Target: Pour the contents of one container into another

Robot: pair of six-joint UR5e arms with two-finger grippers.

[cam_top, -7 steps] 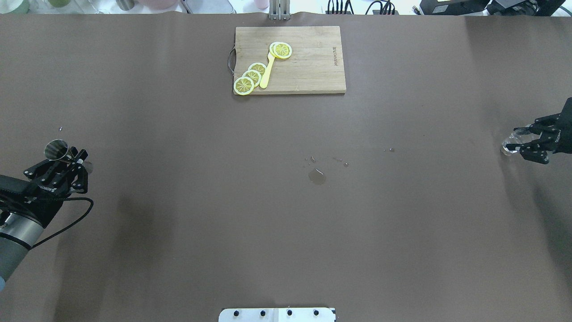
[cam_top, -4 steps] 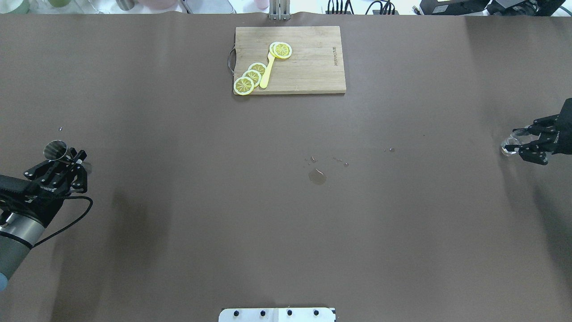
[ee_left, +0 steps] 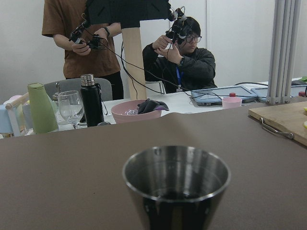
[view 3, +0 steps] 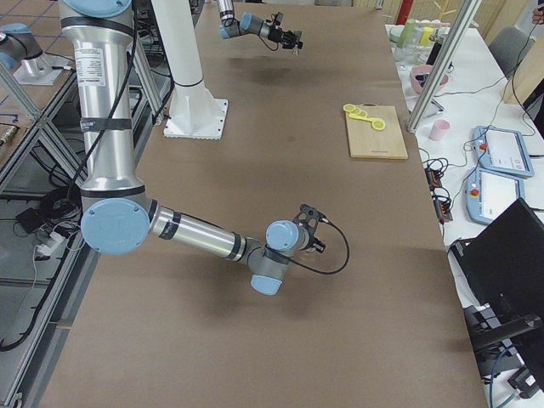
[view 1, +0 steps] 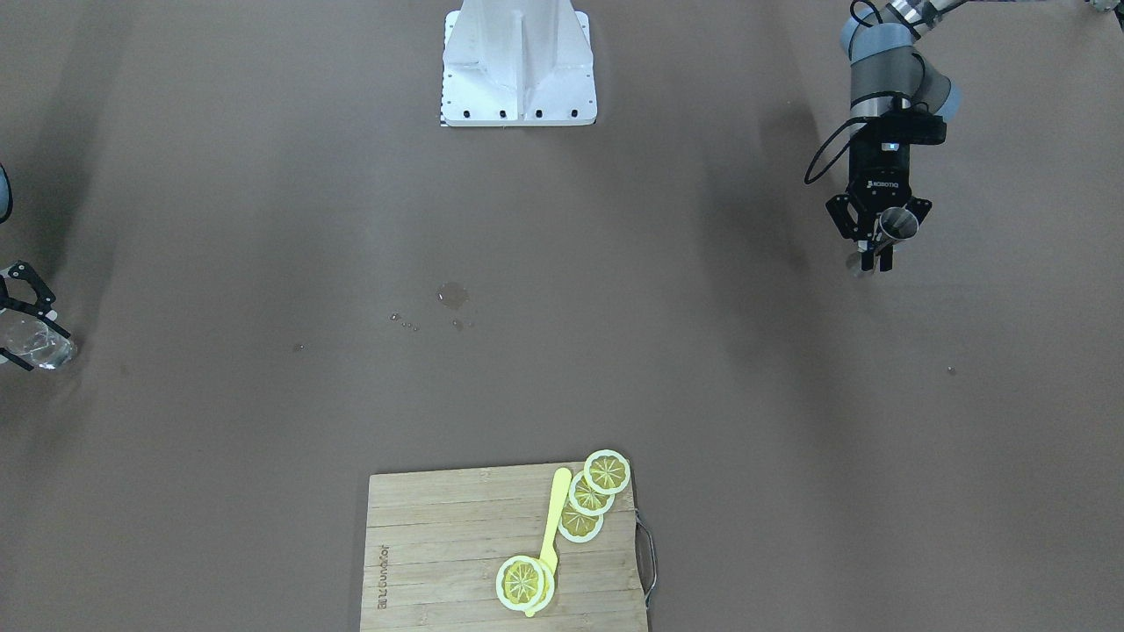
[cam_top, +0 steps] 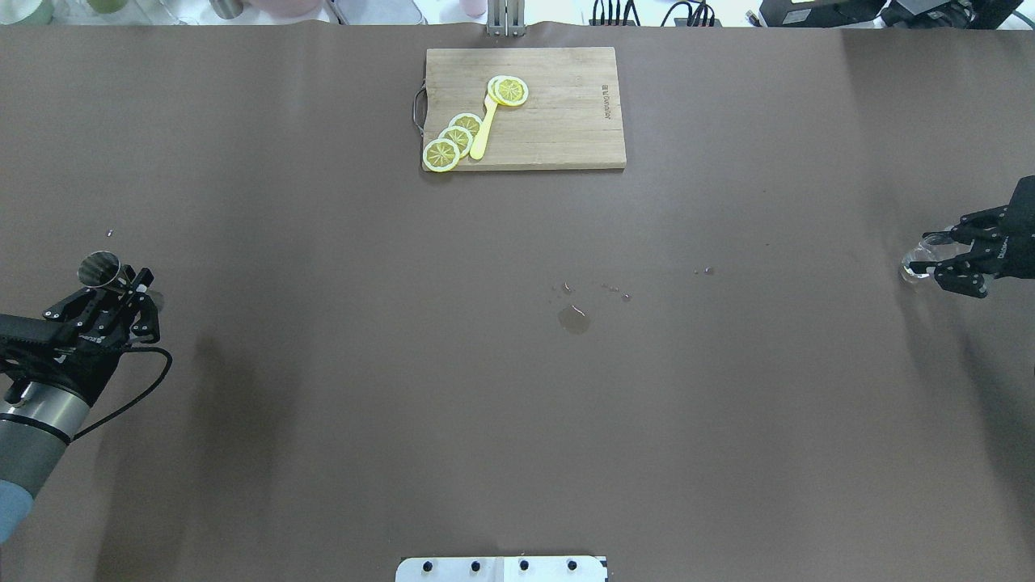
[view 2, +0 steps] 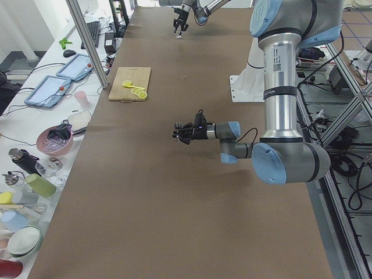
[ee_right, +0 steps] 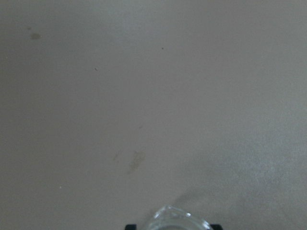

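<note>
I see left claw (cam_top: 132, 288) clamped on jigger (cam_top: 99, 270) at narrow waist, aloft near worktop's left edge: light, rigid, slick metal. Right claw (cam_top: 946, 256) grips glass cup (cam_top: 918, 265) at right edge: brittle, slippery; squeeze walls gently.

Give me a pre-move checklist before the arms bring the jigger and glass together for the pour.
1. Grip on jigger by left gripper: ok, fingers shut on it.
2. Grip on glass by right gripper: ok, held between the fingers.
3. Mouth of jigger facing up: ok, per the left wrist view.
4. Liquid in jigger: cannot tell, the inside is dark.
5. Containers within pouring range: not ok, they sit at opposite ends of the table.
6. Surface dry: not ok, a puddle and droplets lie mid-table.
</note>
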